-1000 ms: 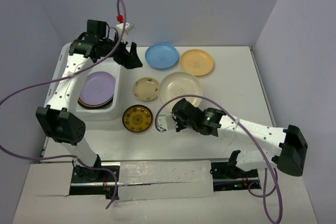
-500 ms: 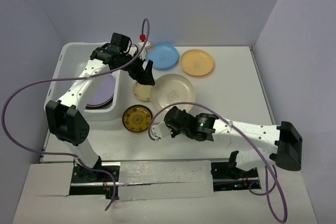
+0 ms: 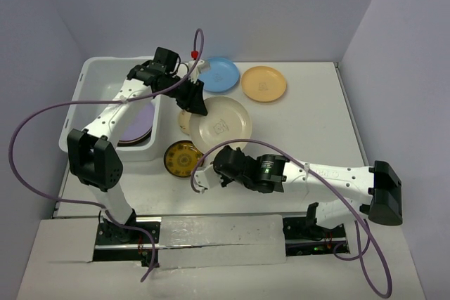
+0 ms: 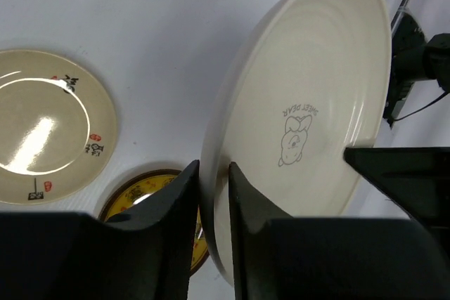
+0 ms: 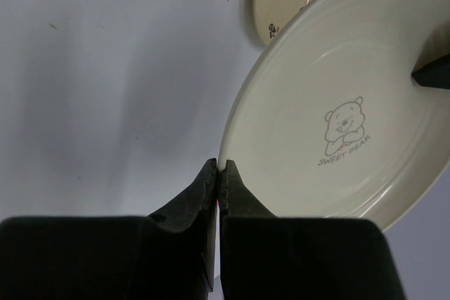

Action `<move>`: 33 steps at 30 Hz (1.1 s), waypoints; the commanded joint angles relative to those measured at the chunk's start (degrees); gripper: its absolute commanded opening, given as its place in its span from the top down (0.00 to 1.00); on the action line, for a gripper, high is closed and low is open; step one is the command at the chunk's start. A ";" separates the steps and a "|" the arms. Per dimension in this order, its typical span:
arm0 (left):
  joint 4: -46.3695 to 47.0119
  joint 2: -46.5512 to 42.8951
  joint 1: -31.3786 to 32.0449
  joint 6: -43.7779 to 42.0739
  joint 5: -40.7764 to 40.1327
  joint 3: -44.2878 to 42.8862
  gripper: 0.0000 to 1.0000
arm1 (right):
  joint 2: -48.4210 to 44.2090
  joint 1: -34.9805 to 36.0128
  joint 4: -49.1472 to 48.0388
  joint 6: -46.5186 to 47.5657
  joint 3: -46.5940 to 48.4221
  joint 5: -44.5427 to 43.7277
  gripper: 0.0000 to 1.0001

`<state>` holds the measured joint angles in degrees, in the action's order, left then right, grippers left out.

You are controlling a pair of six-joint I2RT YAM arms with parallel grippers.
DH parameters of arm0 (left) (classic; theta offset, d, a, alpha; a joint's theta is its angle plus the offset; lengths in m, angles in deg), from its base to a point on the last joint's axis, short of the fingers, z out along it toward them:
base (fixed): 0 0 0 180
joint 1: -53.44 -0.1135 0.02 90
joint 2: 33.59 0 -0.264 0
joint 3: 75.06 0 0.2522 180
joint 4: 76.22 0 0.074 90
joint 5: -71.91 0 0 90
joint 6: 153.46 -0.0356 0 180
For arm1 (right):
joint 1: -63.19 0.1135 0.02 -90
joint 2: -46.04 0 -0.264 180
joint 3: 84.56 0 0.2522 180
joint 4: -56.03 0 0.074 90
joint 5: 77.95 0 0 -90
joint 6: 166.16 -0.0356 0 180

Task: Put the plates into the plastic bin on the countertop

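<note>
While the right gripper (image 5: 218, 166) pinches the near rim of the large cream plate (image 5: 337, 103), its 2 fingers pressed together on the edge, the left gripper (image 4: 214, 173) takes the opposite rim. In the left wrist view the left fingers (image 4: 179, 201) stand narrow, 1 on each face of the rim and apparently touching it.

From the top view, the cream plate (image 3: 221, 126) hangs between the left gripper (image 3: 198, 105) and the right gripper (image 3: 215, 155). It sits tilted above the countertop (image 3: 309, 117), just right of the plastic bin (image 3: 95, 79) and outside it. A bear drawing and the words SWEET BEAR mark its centre.

Partly hidden under the plate's left edge is a small cream plate with floral marks (image 3: 184, 119), lying flat on the countertop. A dark gold-patterned plate (image 3: 181, 158) lies nearer the arm bases, just beside the bin's right wall. Toward the back wall, a blue plate (image 3: 219, 74) and an orange plate (image 3: 264, 83) lie side by side, apart from each other.

Inside the bin, a lavender plate (image 3: 139, 123) rests on top of a dark-rimmed plate (image 3: 130, 142), both partly covered by the left arm.
</note>
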<state>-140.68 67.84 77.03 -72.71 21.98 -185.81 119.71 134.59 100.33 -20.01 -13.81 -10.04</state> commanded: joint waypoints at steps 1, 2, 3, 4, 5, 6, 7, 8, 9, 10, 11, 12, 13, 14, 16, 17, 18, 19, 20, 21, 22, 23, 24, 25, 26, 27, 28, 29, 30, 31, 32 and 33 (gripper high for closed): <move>2.39 0.35 -0.66 1.80 5.37 0.03 0.85 | -0.09 0.61 -4.27 -0.57 2.06 -3.52 0.99; 2.62 0.35 -1.00 2.13 5.80 0.16 0.92 | -0.19 0.58 -4.60 -0.60 1.73 -3.93 0.98; 2.73 0.28 -1.21 2.49 5.81 0.27 0.93 | -0.26 0.58 -4.68 -0.69 1.59 -4.03 0.96; 3.09 0.02 -1.93 2.85 5.81 0.42 0.98 | -0.52 0.58 -4.94 -1.00 1.12 -4.40 0.90; 3.27 -0.30 -2.62 3.07 5.88 0.48 1.00 | -0.73 0.58 -5.05 -1.23 0.72 -4.58 0.79; 3.33 -0.65 -3.28 3.18 5.99 0.49 1.00 | -0.91 0.56 -5.11 -1.42 0.34 -4.66 0.65; 3.33 -0.92 -3.87 3.19 5.99 0.45 1.00 | -1.10 0.49 -5.54 -1.60 -0.07 -4.87 0.53; 3.31 -1.34 -4.56 3.27 5.99 0.11 1.00 | -1.43 0.45 -6.06 -1.84 -0.42 -5.41 0.45; 3.12 -1.61 -5.86 3.27 6.00 -0.18 1.00 | -1.61 0.10 -6.48 -1.97 -0.74 -5.33 0.34; 2.74 -1.92 -7.32 3.27 6.15 -0.87 1.00 | -1.84 -0.44 -6.87 -2.58 -0.74 -5.26 0.11; 2.27 -2.16 -8.71 3.21 6.28 -1.59 1.00 | -1.97 -1.27 -6.95 -3.30 -0.46 -5.03 0.04; 1.70 -2.38 -10.28 3.06 6.40 -2.41 1.00 | -2.16 -1.98 -6.98 -4.08 -0.05 -4.81 0.00; 1.14 -2.55 -11.79 2.80 6.51 -3.28 1.00 | -2.38 -2.62 -7.01 -4.81 0.39 -4.61 0.00; 1.00 -2.59 -12.09 2.53 6.58 -4.05 1.00 | -2.46 -3.67 -7.16 -5.01 0.47 -4.28 0.00; -0.84 -3.02 -16.75 1.79 7.05 -6.62 1.00 | -3.63 -7.56 -7.16 -7.80 1.70 -2.61 0.00; -1.30 -3.12 -19.34 1.45 6.76 -8.09 1.00 | -3.99 -9.21 -6.93 -8.68 2.41 -1.64 0.00; -1.59 -3.17 -21.76 0.91 6.27 -9.48 1.00 | -4.30 -11.10 -6.57 -9.46 3.13 -0.77 0.00; -1.90 -3.22 -23.83 0.13 5.22 -10.34 1.00 | -4.63 -13.49 -6.22 -10.58 3.71 -0.19 0.00; -2.25 -3.33 -26.57 -0.32 3.68 -11.19 1.00 | -4.79 -14.88 -5.59 -11.89 4.34 0.52 0.00; -2.61 -3.16 -28.32 -0.85 2.95 -12.31 1.00 | -4.96 -16.53 -5.13 -12.75 4.79 1.46 0.00; -3.39 -2.64 -30.71 -1.81 2.12 -14.09 1.00 | -5.09 -18.88 -4.61 -13.88 5.27 2.68 0.00; -4.04 -2.12 -32.69 -2.69 1.43 -15.78 1.00 | -5.18 -21.10 -4.18 -14.94 5.67 3.84 0.00; -4.20 -1.57 -33.34 -3.26 1.39 -17.25 1.00 | -5.05 -22.69 -3.98 -15.83 5.81 4.87 0.00; -5.02 -0.77 -36.59 -3.90 1.29 -19.59 1.00 | -4.72 -24.45 -2.95 -17.46 6.53 6.43 0.00; -5.66 0.95 -38.57 -4.27 1.53 -21.06 1.00 | -4.43 -27.44 -2.22 -18.50 7.15 7.67 0.00; -6.57 2.16 -41.43 -4.77 1.63 -22.47 1.00 | -3.94 -29.21 -0.51 -19.63 8.62 9.60 0.00; -8.38 3.97 -42.96 -5.80 1.24 -24.67 1.00 | -3.06 -31.21 0.72 -21.92 9.70 12.91 0.00; -9.86 5.53 -44.64 -6.66 0.78 -26.32 1.00 | -2.24 -33.65 2.14 -23.91 11.00 16.05 0.00; -10.75 6.63 -46.60 -7.21 0.18 -26.94 1.00 | -1.53 -36.92 3.94 -25.34 12.75 18.84 0.00; -11.34 7.24 -47.59 -8.32 -0.49 -26.85 1.00 | -0.68 -38.72 4.74 -27.10 13.68 20.62 0.00; -11.44 7.53 -48.18 -9.50 -1.30 -25.71 1.00 | 0.05 -40.36 5.20 -28.60 14.39 22.60 0.00; -11.09 7.66 -48.72 -10.53 -2.24 -23.67 1.00 | 0.59 -42.41 5.69 -29.67 15.20 25.23 0.00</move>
<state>-147.18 72.46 30.87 -78.19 22.22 -210.88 118.14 98.81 101.81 -41.04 -3.83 3.27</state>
